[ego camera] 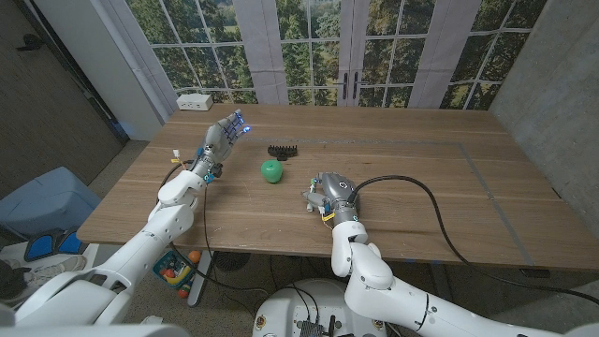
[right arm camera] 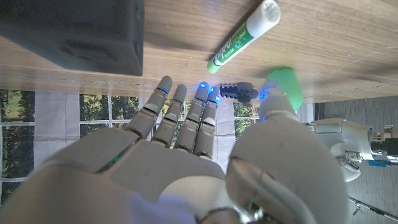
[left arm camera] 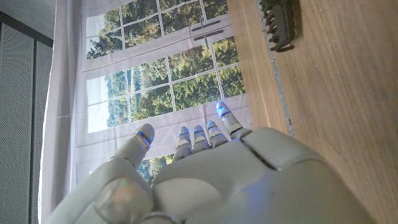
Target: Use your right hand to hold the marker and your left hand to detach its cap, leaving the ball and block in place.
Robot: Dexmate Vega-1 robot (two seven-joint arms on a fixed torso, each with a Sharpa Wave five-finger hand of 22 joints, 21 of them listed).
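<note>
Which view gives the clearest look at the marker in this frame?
The right wrist view: the marker lies unobstructed on the wood beyond the right hand, its green-and-white barrel plain. In the head view that hand covers where it lies. The left wrist view shows no marker.

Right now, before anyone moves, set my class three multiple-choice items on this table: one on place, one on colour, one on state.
1. Where is the ball?
A. Between the left hand and the right hand
B. Inside a cup
C. On the floor

2. What colour is the ball?
A. Red
B. Green
C. Blue

3. The marker is:
A. Gripped by a hand
B. Lying on the table, unheld
C. Standing upright

Answers: 1 A, the head view shows it between them; 2 B, it is plainly green; 3 B, it lies beyond the right hand's fingers, untouched.
</note>
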